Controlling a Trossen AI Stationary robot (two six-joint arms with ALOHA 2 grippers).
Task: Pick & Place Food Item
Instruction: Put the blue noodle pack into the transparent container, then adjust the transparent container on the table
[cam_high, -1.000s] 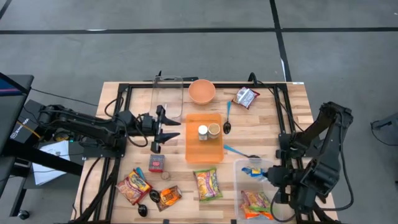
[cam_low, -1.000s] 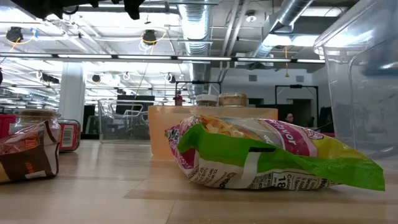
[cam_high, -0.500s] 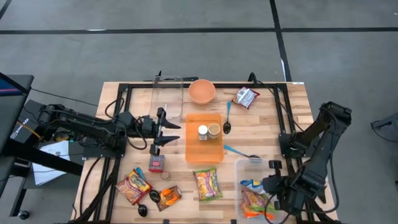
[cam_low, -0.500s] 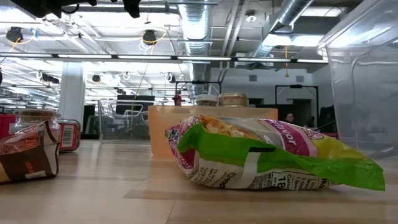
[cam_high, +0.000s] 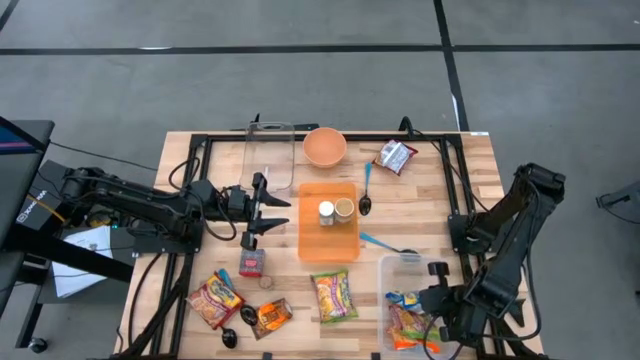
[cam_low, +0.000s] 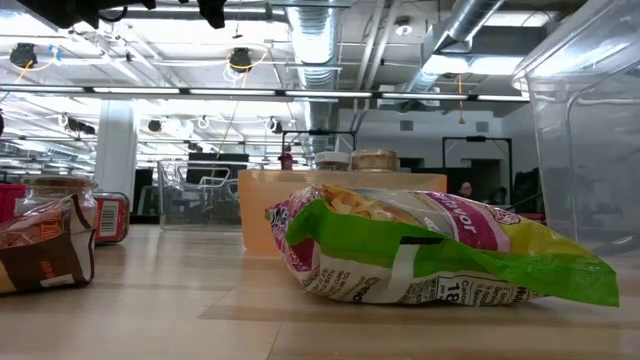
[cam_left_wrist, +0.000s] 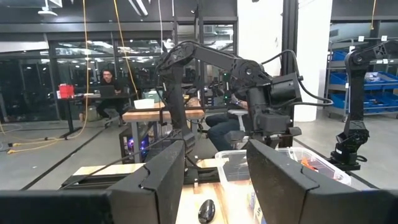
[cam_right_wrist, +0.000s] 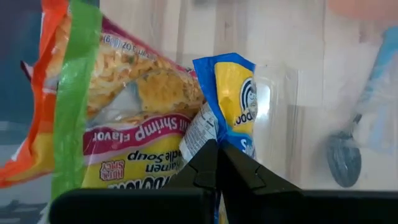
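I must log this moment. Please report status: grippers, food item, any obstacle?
Right gripper shut on blue packet, in clear bin. Left gripper open, empty, waiting left of orange tray. Nothing in the way.

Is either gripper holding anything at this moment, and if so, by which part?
The right gripper is shut on the blue-and-yellow packet, pinching its lower edge over the clear bin. The left gripper holds nothing.

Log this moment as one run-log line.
right end effector: shut on blue-yellow packet, over clear bin | left end effector: open, empty, above table | ramen packet: in bin
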